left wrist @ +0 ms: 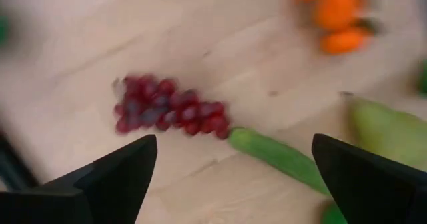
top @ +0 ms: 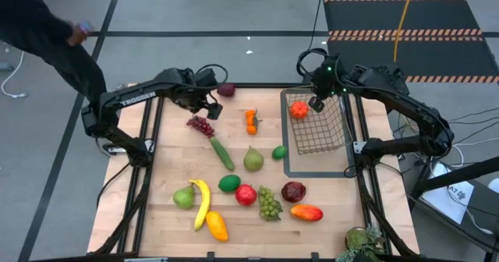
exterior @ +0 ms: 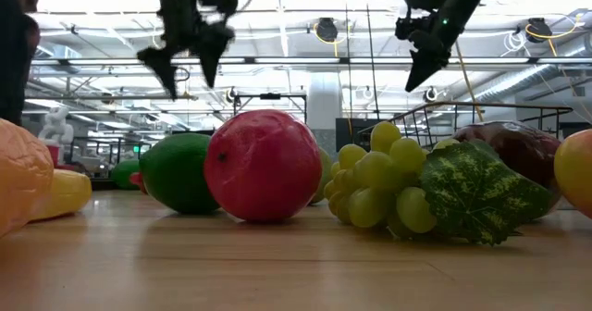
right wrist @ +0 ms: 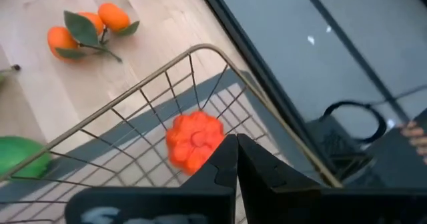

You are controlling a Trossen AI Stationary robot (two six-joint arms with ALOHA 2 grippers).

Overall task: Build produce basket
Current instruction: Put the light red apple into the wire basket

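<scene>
The produce lies spread on the wooden table: purple grapes (top: pixel 200 125) (left wrist: pixel 170 112), a cucumber (top: pixel 221 153) (left wrist: pixel 277 156), a pear (top: pixel 253 159), oranges (top: pixel 251 120) (right wrist: pixel 90 25), a banana (top: pixel 203 203), green grapes (top: pixel 270 203) and a red apple (top: pixel 246 194). The wire basket (top: pixel 320 125) stands at the far right, with an orange ridged fruit (top: pixel 299 109) (right wrist: pixel 195 139) lying on its bottom. My left gripper (top: pixel 209 110) (left wrist: pixel 233 177) hangs open above the purple grapes and touches nothing. My right gripper (top: pixel 316 104) (right wrist: pixel 237 157) is shut and empty, raised above the basket's far end.
A flat dark tray frame (top: pixel 312 171) lies under the basket. Near the front lie a mango (top: pixel 306 212), a dark red apple (top: pixel 294 191) and a lime (top: pixel 279 152). A person in dark clothes (top: pixel 47 28) stands beyond the far left corner.
</scene>
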